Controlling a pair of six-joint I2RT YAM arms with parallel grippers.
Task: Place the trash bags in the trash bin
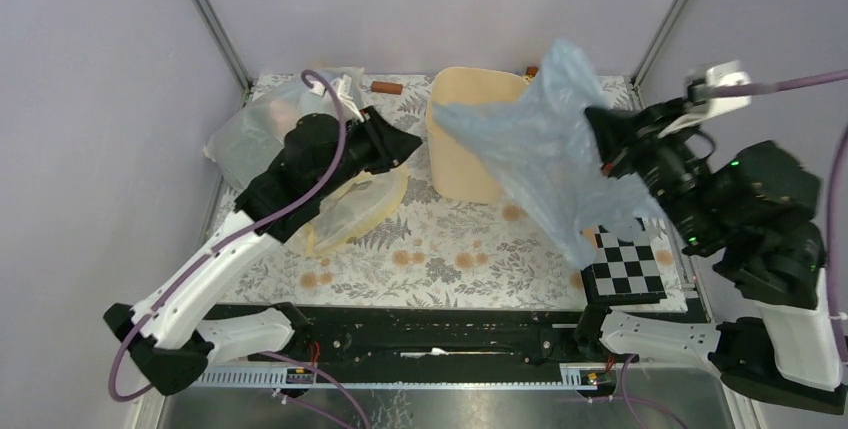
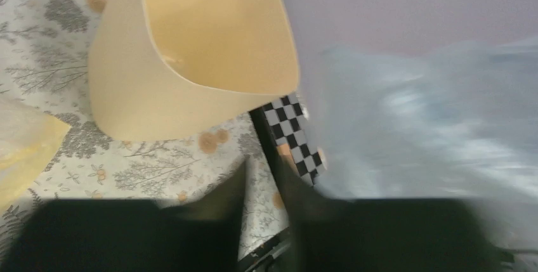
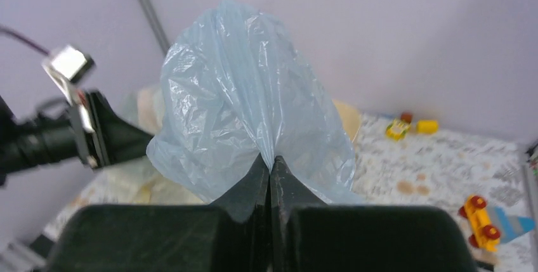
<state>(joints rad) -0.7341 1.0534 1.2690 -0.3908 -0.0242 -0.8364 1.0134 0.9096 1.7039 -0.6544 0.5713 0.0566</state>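
Observation:
My right gripper (image 1: 603,165) is shut on the pale blue trash bag (image 1: 540,149) and holds it up in the air. The bag spreads across the right side of the cream-beige trash bin (image 1: 465,164) and hangs down toward the table. In the right wrist view the bag (image 3: 241,94) bunches at the closed right gripper (image 3: 271,159). My left gripper (image 1: 412,142) is just left of the bin, slightly open and holding nothing. In the left wrist view the left gripper (image 2: 261,158) is blurred; the bin (image 2: 190,50) is tilted ahead and the blue bag (image 2: 419,120) is a blur at the right.
A bulky clear whitish bag (image 1: 255,134) lies at the back left and a pale yellow bag (image 1: 360,204) lies under the left arm. A checkerboard plate (image 1: 625,269) sits at the front right. Small toys (image 3: 482,221) lie on the patterned tablecloth (image 1: 450,249) at the right.

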